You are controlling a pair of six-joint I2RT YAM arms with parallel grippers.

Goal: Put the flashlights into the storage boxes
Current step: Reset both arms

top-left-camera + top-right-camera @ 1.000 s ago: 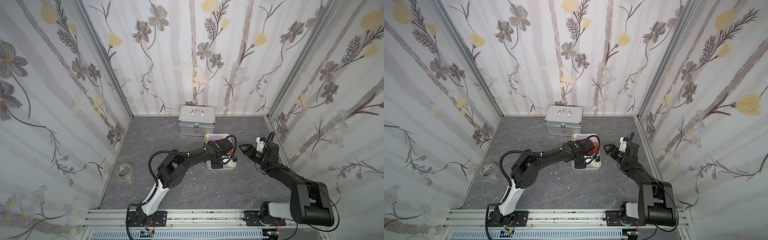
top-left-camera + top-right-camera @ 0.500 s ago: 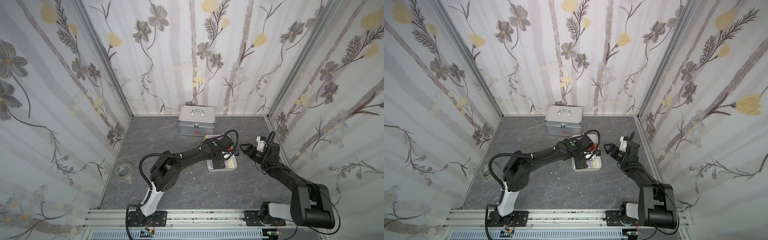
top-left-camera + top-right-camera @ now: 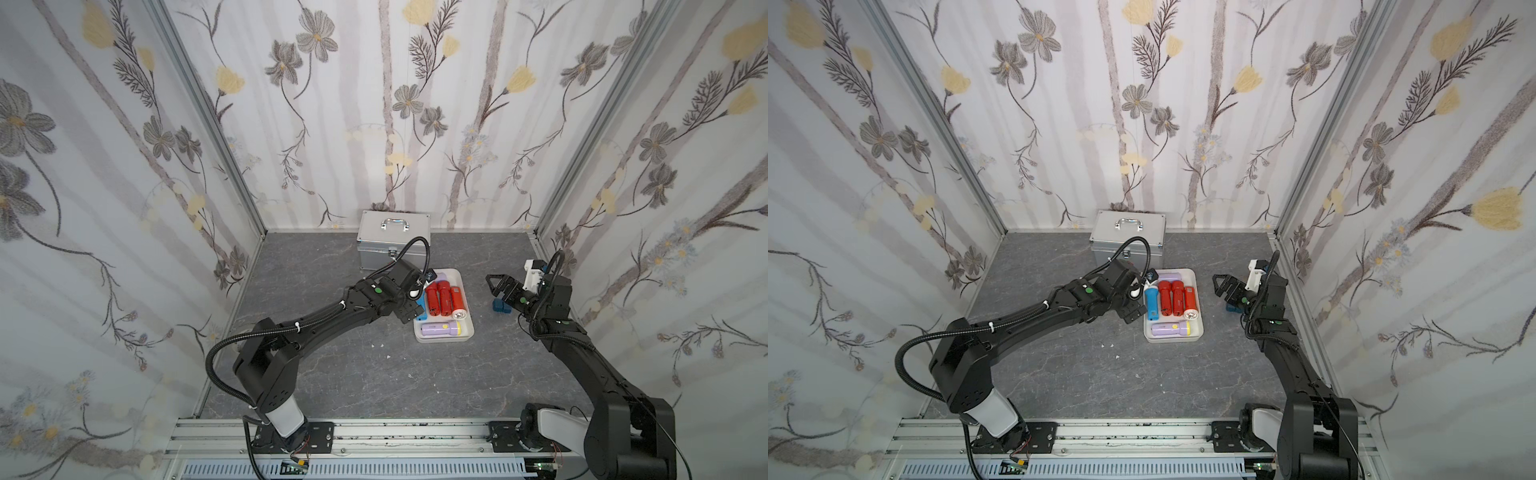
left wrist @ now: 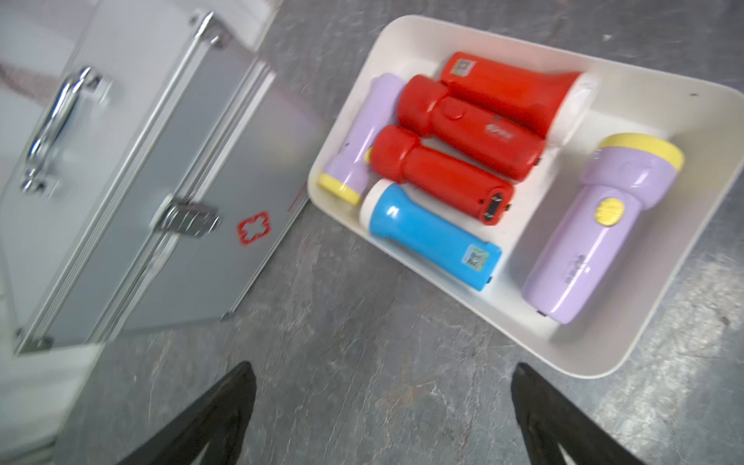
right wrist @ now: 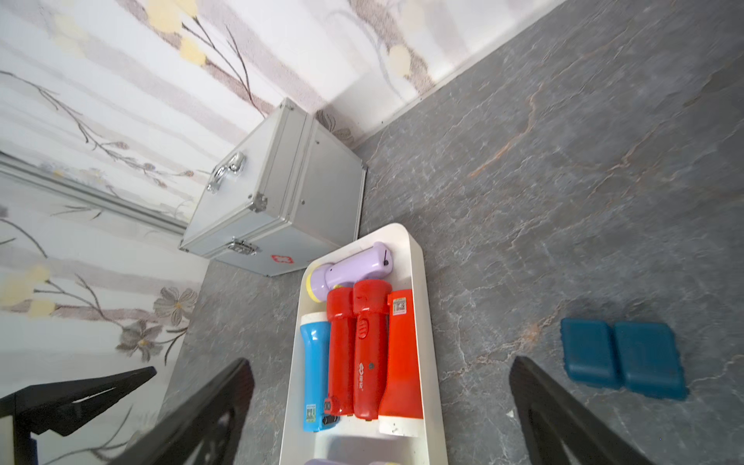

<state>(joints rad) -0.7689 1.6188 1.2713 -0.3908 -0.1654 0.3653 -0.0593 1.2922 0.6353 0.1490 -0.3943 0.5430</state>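
Left gripper (image 4: pixel 382 368) backed off white tray (image 4: pixel 644 92) edge, agape, empty; right gripper (image 5: pixel 380 362) also agape, empty.

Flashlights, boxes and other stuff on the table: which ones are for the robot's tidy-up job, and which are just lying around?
For the job:
white tray
blue flashlight
all-red flashlights
red flashlight with white head
lilac flashlights

Just lying about:
silver case
dark blue blocks
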